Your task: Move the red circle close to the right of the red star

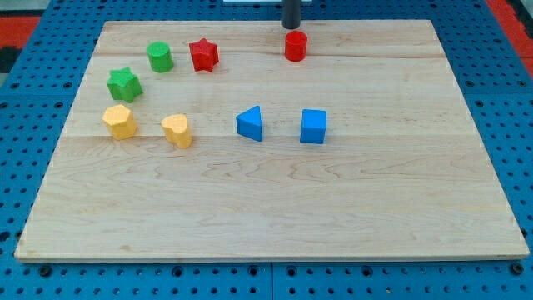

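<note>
The red circle (296,46) stands near the board's top edge, right of centre. The red star (203,55) sits well to its left, with bare wood between them. My tip (291,26) is the lower end of the dark rod coming down from the view's top. It is just above the red circle in the view, at its far side, very close to it or touching; I cannot tell which.
A green cylinder (160,57) sits left of the red star, a green star (124,83) below-left of it. A yellow hexagon (120,122) and a yellow heart (176,131) lie lower left. A blue triangle (250,123) and a blue cube (313,127) sit mid-board. The wooden board (275,217) lies on a blue pegboard.
</note>
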{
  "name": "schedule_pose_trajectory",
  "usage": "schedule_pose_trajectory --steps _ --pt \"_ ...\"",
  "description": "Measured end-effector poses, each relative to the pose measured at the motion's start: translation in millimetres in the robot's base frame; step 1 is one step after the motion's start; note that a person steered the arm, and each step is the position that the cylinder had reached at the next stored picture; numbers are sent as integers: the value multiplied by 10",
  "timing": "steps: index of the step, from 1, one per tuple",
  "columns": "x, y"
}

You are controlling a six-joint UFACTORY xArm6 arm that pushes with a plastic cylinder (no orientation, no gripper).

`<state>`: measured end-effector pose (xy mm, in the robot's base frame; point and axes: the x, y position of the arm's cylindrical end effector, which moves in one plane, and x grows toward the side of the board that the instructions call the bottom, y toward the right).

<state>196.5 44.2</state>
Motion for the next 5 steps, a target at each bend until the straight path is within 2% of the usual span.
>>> schedule_pose_trajectory --steps 1,2,5 --pt "314 210" --pt "431 369" --pt "465 -70"
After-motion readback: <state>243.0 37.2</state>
